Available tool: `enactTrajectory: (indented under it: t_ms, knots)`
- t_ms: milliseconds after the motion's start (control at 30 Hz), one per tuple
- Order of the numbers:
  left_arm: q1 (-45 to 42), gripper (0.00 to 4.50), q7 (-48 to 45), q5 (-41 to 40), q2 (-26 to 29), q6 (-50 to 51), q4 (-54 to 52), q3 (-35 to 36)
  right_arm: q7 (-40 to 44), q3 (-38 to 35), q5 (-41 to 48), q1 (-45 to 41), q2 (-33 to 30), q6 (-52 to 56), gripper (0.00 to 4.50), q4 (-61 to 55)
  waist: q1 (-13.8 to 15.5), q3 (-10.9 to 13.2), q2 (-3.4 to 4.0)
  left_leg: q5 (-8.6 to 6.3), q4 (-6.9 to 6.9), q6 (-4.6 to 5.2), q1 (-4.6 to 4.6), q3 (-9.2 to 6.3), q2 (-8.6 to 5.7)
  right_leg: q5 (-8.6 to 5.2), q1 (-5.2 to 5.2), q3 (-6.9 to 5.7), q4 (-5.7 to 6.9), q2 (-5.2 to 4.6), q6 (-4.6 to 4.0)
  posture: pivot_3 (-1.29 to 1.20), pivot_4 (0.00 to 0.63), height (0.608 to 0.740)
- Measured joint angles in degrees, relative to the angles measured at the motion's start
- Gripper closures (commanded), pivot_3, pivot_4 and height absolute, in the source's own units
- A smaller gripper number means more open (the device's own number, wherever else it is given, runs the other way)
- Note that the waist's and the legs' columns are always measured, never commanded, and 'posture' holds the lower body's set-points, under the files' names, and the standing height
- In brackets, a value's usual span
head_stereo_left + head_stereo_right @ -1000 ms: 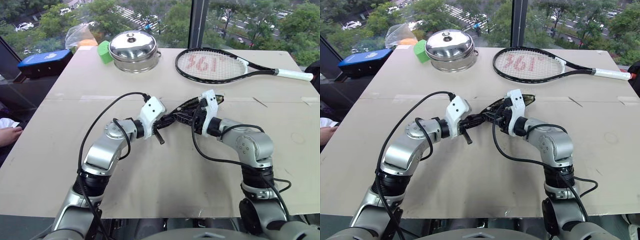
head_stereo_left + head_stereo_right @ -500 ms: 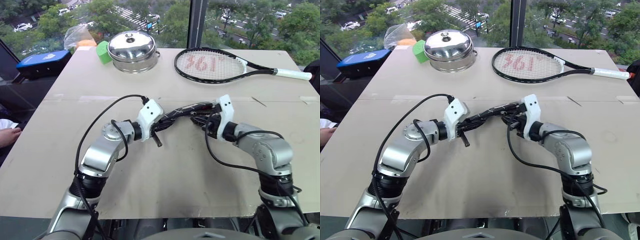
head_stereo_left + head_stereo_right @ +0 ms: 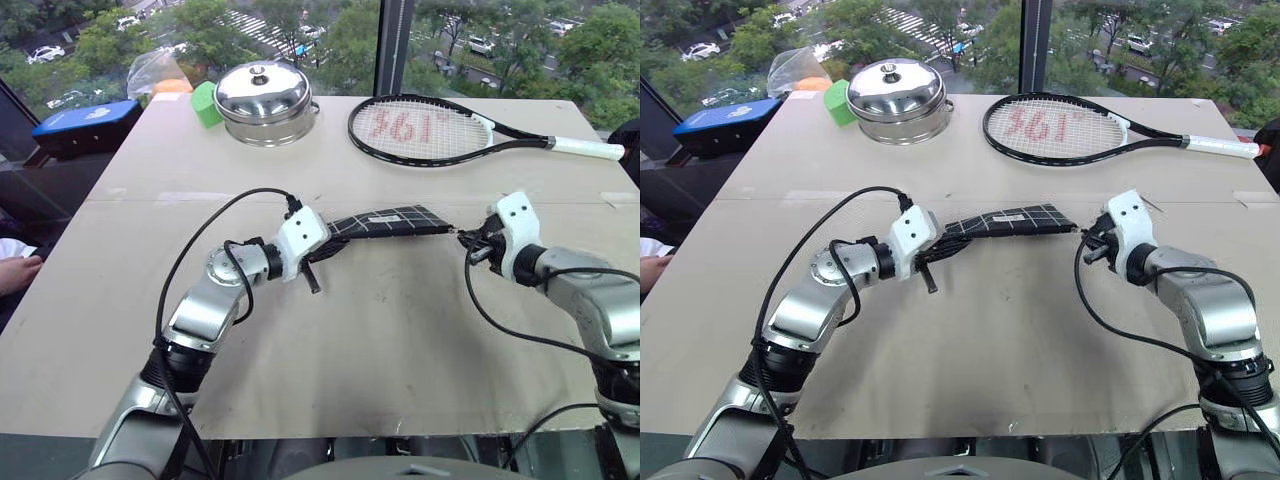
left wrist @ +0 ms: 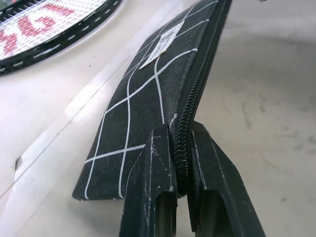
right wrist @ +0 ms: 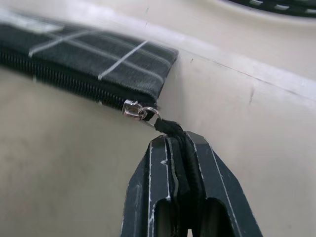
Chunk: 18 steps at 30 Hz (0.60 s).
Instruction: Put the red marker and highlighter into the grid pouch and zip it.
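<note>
Stretching level between the two tools, the grid pouch [image 3: 385,221] hung just above the tan surface [image 3: 350,340], its zipper edge toward the robot and its white label [image 4: 165,40] facing up. The zipper [image 4: 197,94] looked closed along its length, with the metal slider [image 5: 132,108] at the pouch's right end. The left tool [image 4: 178,163] was clenched on the pouch's left end at the zipper seam. The right tool [image 5: 178,145] was clamped on the black pull cord [image 5: 168,127], which ran taut from the slider. Farther back on the surface lay a tennis racket [image 3: 440,132], a lidded steel pot [image 3: 266,102] and a green block [image 3: 207,103].
</note>
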Motion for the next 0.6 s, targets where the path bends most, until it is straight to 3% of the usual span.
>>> enactTrajectory:
  t_ms: [67,167,333,367,500,600]
  knots:
    - [0.08,3.72,-2.86,-1.52,-0.12,-2.19,1.51,0.45,2.17,0.52,-1.45,2.32,-2.69,-4.89,3.55,0.04,0.3,0.0,0.0,0.0,0.02,0.01,-0.02,0.02,0.03,0.0,0.0,0.02,-0.03,-0.03,0.01,0.0,0.15,0.74]
    - [2.78,2.59,-8.26,-7.81,0.86,-1.83,1.33,3.99,5.44,-3.45,-1.21,9.48,-4.76,-10.45,2.19,-1.14,0.67,-0.03,-0.07,-0.01,0.02,0.01,-0.03,-0.02,0.09,-0.03,0.02,-0.02,-0.07,-0.08,0.06,0.0,0.15,0.74]
    - [13.33,0.55,-14.82,-20.28,8.03,8.56,-2.48,13.58,15.74,-20.03,6.26,29.45,-5.03,-19.46,0.06,-8.43,0.48,0.01,0.0,-0.03,-0.06,0.01,0.01,-0.04,0.18,-0.13,0.01,-0.01,-0.02,-0.09,0.22,0.0,0.15,0.74]
    - [16.01,0.04,-15.5,-21.97,9.49,9.79,-3.84,15.83,17.93,-23.97,7.5,33.39,-4.98,-21.15,0.0,-9.77,0.45,0.01,-0.01,-0.04,-0.05,0.01,0.05,-0.03,0.2,-0.15,0.03,-0.02,-0.03,-0.08,0.23,0.0,0.15,0.74]
    - [29.34,0.04,-17.32,-25.94,14.22,12.25,-10.23,25.42,26.5,-38.94,10.41,47.55,-3.29,-29.76,0.0,-11.84,0.56,0.03,0.04,-0.09,-0.06,0.01,0.22,-0.03,0.22,-0.46,0.13,-0.04,-0.17,-0.29,0.23,0.0,0.15,0.74]
    - [35.26,0.04,-17.63,-26.03,14.54,11.76,-12.65,28.16,30.02,-45.12,11.88,51.76,-1.62,-34.04,0.0,-11.32,0.6,0.09,0.17,-0.23,0.01,-0.23,0.25,-0.01,0.17,-0.44,0.14,0.03,-0.18,-0.68,0.21,0.0,0.15,0.74]
